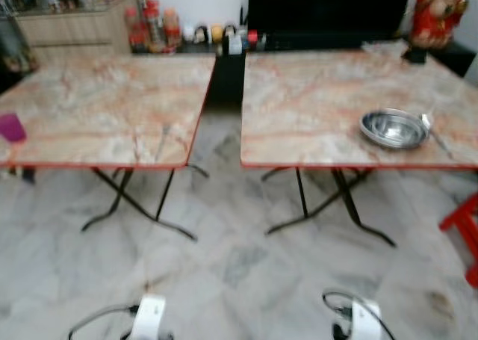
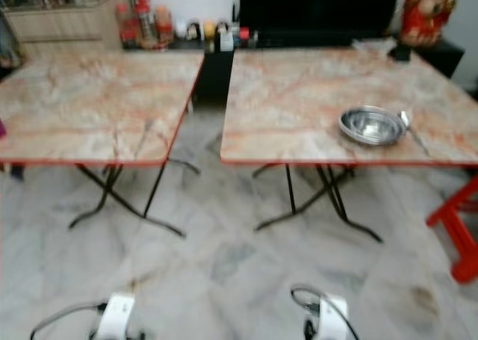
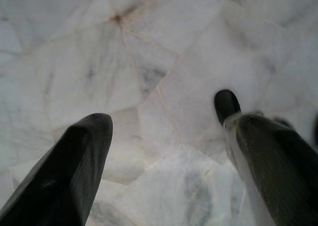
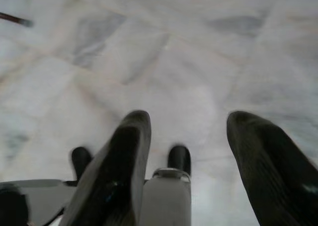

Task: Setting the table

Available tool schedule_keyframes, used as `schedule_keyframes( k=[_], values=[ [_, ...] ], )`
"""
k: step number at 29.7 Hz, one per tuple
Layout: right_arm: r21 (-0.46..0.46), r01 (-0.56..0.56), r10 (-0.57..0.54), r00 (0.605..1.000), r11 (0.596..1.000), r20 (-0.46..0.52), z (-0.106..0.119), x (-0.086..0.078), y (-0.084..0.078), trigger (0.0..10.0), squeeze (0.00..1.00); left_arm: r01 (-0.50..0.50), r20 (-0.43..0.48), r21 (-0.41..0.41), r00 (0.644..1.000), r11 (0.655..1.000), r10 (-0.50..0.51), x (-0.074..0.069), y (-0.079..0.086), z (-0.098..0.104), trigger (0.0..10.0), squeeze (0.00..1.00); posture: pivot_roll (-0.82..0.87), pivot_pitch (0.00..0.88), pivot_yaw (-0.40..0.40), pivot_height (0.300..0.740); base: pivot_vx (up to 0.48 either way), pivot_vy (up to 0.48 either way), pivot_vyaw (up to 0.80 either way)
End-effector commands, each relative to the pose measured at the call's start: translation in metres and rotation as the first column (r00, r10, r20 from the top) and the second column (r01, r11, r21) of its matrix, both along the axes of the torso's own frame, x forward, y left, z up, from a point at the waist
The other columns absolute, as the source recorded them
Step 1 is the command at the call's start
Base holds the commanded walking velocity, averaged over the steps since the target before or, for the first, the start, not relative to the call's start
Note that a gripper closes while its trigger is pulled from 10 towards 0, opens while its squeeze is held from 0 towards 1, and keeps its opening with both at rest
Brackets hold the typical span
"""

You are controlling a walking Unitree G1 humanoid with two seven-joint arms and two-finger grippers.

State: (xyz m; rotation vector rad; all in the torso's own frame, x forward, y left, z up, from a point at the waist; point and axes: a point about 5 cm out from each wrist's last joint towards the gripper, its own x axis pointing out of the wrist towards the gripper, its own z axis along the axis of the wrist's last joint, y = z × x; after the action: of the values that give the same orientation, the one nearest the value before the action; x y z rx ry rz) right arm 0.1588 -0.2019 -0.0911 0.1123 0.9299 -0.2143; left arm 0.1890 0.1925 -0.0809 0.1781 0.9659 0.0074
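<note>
Both arms hang low at the near edge of the head views. The left gripper (image 3: 164, 136) points down at the marble floor (image 3: 164, 47) with its two black fingers spread apart and nothing between them. The right gripper (image 4: 189, 141) likewise points at the floor, fingers apart and empty.

Ahead, across open floor, stand two marble-topped folding tables side by side with a gap between them. The right table (image 1: 314, 101) carries a steel bowl (image 1: 393, 128) near its front right edge. A spoon (image 1: 433, 131) lies just beside the bowl on its right, its long axis running from the far end toward the near table edge. The left table (image 1: 104, 101) carries a purple cup (image 1: 11, 127) at its far left edge.

Judgement: the bowl and spoon lie forward and to the right of both grippers, well apart from them. The right arm is the nearer one. An approach walk is required before any reach.
</note>
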Motion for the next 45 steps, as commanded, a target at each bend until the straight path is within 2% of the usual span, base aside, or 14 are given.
schedule_keyframes(
  k=[1,6,15,19,34,45],
  values=[
    [0.001,0.009,-0.009,1.000,1.000,0.007,0.0016,0.0026,-0.0033,10.0,0.00,-0.006,-0.008,-0.014,1.000,1.000,0.005,-0.0022,-0.0035,-0.0016,10.0,0.00,-0.05,0.000,0.037,0.740,0.000,0.000,0.00],
    [0.008,0.011,-0.011,1.000,1.000,0.009,0.0013,0.0024,-0.0017,10.0,0.00,0.009,-0.022,-0.014,1.000,1.000,-0.009,-0.0030,-0.0042,-0.0023,10.0,0.00,-0.05,0.000,0.040,0.740,0.100,0.000,0.00],
    [0.019,-0.022,0.021,0.999,1.000,0.033,0.0030,0.0062,0.0007,10.0,0.00,0.007,-0.026,-0.013,1.000,1.000,-0.007,-0.0023,-0.0052,-0.0022,10.0,0.00,-0.05,0.000,0.037,0.740,0.452,0.000,0.06],
    [0.047,0.029,-0.032,0.998,0.998,0.051,0.0038,0.0074,-0.0004,10.0,0.00,-0.003,-0.029,-0.012,1.000,1.000,0.002,-0.0031,-0.0047,-0.0026,10.0,0.00,-0.04,0.000,0.035,0.740,0.472,0.000,0.00],
    [0.045,0.024,-0.026,0.999,0.999,0.043,0.0033,0.0065,-0.0003,10.0,0.00,-0.002,-0.032,-0.009,0.999,1.000,0.002,-0.0043,-0.0046,-0.0031,10.0,0.00,-0.05,0.000,0.033,0.740,0.465,0.000,0.00],
    [0.053,0.025,-0.028,0.999,0.998,0.045,0.0037,0.0073,-0.0015,10.0,0.00,0.002,-0.037,-0.009,0.999,1.000,-0.002,-0.0043,-0.0054,-0.0033,10.0,0.00,-0.06,0.000,0.035,0.740,0.000,0.000,0.00]
  ],
)
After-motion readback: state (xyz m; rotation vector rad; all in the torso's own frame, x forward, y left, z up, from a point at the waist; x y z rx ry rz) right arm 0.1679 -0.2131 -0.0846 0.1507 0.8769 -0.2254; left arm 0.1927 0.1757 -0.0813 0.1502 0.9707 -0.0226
